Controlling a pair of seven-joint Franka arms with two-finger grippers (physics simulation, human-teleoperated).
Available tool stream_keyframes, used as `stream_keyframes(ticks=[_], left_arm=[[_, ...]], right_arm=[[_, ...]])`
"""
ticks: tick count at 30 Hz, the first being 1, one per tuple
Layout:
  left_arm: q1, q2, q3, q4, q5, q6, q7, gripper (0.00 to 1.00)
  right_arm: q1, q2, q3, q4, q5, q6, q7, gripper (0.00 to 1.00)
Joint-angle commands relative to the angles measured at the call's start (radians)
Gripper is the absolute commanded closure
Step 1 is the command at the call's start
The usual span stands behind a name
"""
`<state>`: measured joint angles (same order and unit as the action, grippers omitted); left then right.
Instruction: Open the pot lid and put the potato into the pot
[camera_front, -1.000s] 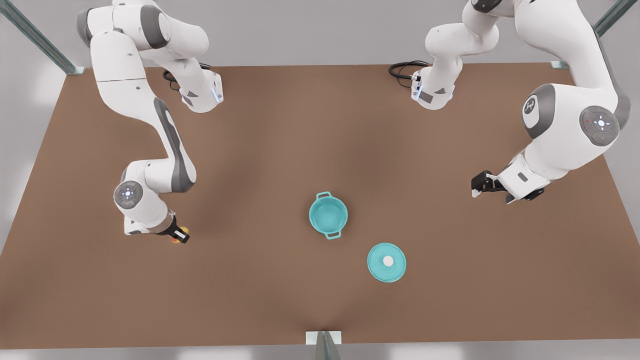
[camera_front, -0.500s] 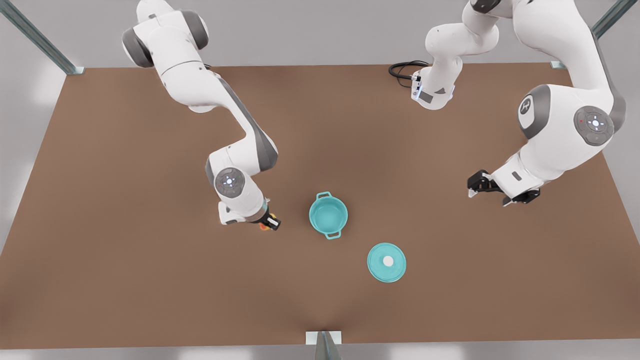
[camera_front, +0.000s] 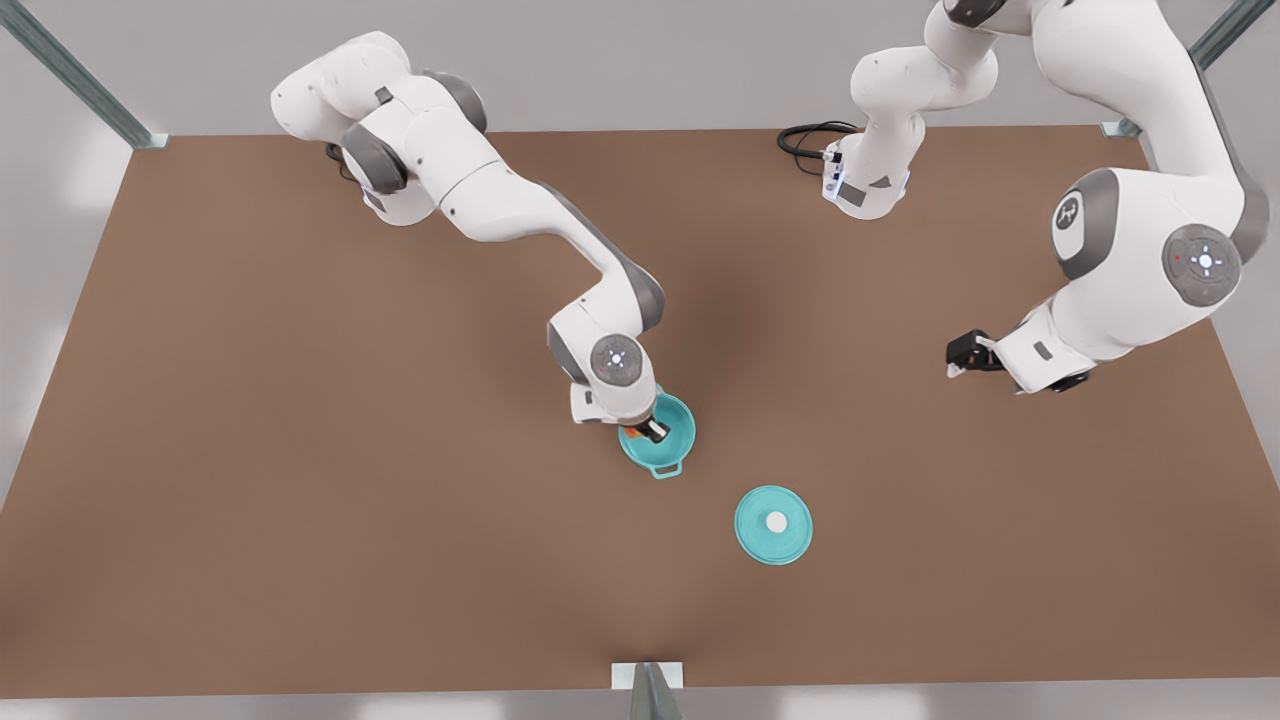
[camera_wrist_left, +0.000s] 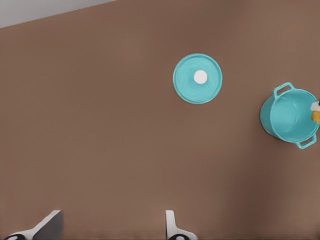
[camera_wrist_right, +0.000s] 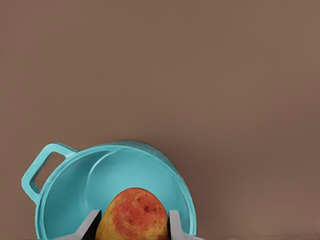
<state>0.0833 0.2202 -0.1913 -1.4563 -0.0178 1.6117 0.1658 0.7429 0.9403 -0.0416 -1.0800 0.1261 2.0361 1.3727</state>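
The potato (camera_wrist_right: 132, 214), yellow with reddish patches, sits between the fingers of my right gripper (camera_wrist_right: 133, 226), which is shut on it. That gripper (camera_front: 650, 430) hangs over the open teal pot (camera_front: 675, 442), near the rim on the front view's left side. The pot (camera_wrist_right: 95, 187) is uncovered and has nothing on its teal floor. The pot lid (camera_front: 773, 524) lies flat on the table, knob up, in front of the pot toward the front view's right. My left gripper (camera_front: 962, 355) waits open at the front view's right, well apart from the lid (camera_wrist_left: 197, 79) and the pot (camera_wrist_left: 287, 117).
The brown table (camera_front: 300, 500) has metal frame posts at its corners and front edge (camera_front: 648, 685). Black cables (camera_front: 805, 138) lie by an arm base at the back.
My right gripper carried the potato from the front view's left side across the table to above the pot. The left arm only shifted slightly.
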Motion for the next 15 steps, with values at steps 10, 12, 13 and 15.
stream_keyframes(ticks=[10,12,13,15], left_arm=[[0.0,-0.001,-0.003,-0.001,-0.002,-0.023,0.017,0.0],[0.0,-0.001,-0.003,-0.001,-0.002,-0.024,0.017,0.0],[0.0,-0.001,-0.002,-0.001,-0.002,-0.024,0.018,0.0],[0.0,0.001,-0.003,-0.002,-0.004,-0.024,0.018,0.0]], right_arm=[[0.023,0.043,-0.009,0.052,-0.005,0.009,0.347,0.0],[0.004,-0.061,-0.044,0.049,-0.011,-0.092,0.253,0.0],[-0.036,-0.138,-0.067,0.045,-0.005,-0.175,0.166,0.0],[-0.214,-0.245,-0.07,0.035,-0.014,-0.392,-0.107,0.0]])
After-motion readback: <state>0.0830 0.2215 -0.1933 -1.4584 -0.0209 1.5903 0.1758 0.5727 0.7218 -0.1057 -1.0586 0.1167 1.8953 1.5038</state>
